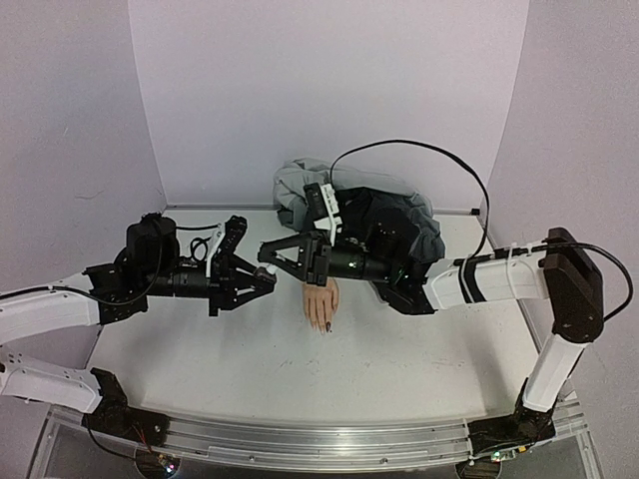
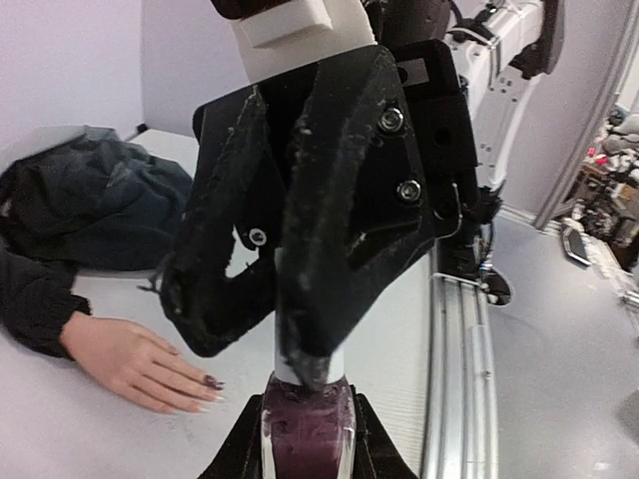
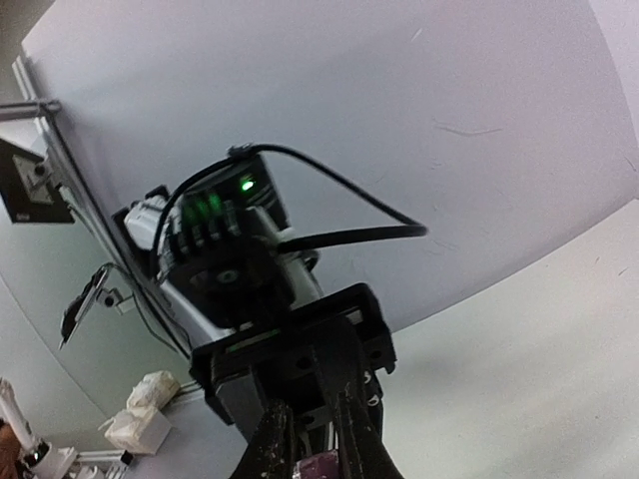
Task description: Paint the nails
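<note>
Over the counter's middle, left of centre, the left gripper (image 2: 305, 451) has its jaws clamped on the polish bottle (image 2: 305, 427), steadying it so the other arm can work the top. Dark purple polish shows inside the bottle. The right gripper (image 2: 255, 344) reaches in from the right, its jaws closed on the white cap (image 2: 283, 299), likely to twist it off and draw out the brush. Just below the right gripper's jaws, the mannequin hand (image 1: 321, 299) lies palm down mid-counter. The nails (image 2: 212, 382) point toward the near edge, at least one already dark.
</note>
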### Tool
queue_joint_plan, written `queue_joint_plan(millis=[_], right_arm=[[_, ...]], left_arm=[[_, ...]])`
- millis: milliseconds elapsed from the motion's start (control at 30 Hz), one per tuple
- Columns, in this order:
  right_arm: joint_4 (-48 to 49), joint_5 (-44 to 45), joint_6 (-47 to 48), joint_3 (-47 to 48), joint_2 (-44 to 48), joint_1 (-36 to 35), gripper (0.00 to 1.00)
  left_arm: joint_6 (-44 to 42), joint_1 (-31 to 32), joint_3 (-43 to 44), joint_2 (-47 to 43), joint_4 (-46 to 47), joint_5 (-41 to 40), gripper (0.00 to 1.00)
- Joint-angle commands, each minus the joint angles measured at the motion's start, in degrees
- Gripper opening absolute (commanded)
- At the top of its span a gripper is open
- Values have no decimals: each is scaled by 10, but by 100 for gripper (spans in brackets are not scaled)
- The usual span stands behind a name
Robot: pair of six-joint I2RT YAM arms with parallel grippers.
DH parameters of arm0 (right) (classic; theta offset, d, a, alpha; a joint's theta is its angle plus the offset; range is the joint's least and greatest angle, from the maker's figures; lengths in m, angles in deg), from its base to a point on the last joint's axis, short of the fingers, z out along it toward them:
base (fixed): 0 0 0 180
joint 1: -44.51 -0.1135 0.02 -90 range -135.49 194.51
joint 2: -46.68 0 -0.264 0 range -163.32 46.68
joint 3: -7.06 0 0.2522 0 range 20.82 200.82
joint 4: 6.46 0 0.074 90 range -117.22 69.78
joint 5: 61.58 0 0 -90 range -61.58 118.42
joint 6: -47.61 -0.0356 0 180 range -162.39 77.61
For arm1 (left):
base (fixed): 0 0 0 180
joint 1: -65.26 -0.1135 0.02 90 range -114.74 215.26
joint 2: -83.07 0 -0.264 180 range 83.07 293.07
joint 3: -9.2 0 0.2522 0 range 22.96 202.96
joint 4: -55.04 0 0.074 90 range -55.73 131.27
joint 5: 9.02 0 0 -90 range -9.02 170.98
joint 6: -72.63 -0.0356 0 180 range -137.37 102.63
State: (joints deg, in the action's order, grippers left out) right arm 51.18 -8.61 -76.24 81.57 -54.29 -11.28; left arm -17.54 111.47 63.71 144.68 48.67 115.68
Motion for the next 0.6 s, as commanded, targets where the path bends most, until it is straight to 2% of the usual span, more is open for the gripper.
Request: queue_joint_plan(millis=[0,67,100,133,167,233,333,467,500,567], right_arm=[[-6,94,-83,47,-56,-41,0],[-60,176,-133,79,-81,-64,0],[-120,228,-154,123,-93,-79,0],[-222,286,-173,162,-105,-99,0],[-269,349,-199,184,-111,-122,0],[-273,452,-260,196,-110,-167,0],[-327,502,-236,272,-121,-197,0],[-306,524,-176,264,-94,-197,0],[-292,514,-150,253,-84,-195,6],[-286,494,-109,233,-60,-186,42]], left_arm=[[-56,1,-4,-55,55,-182,0],[-74,1,-11,-68,54,-245,0],[-89,2,-14,-72,55,-275,0],[-99,3,-17,-75,54,-301,0],[-105,4,-17,-76,54,-330,0],[-116,4,-18,-76,54,-374,0],[-127,5,-18,-71,52,-372,0],[-122,5,-15,-66,50,-349,0],[-118,5,-14,-64,49,-349,0],[-112,5,-12,-62,48,-331,0]])
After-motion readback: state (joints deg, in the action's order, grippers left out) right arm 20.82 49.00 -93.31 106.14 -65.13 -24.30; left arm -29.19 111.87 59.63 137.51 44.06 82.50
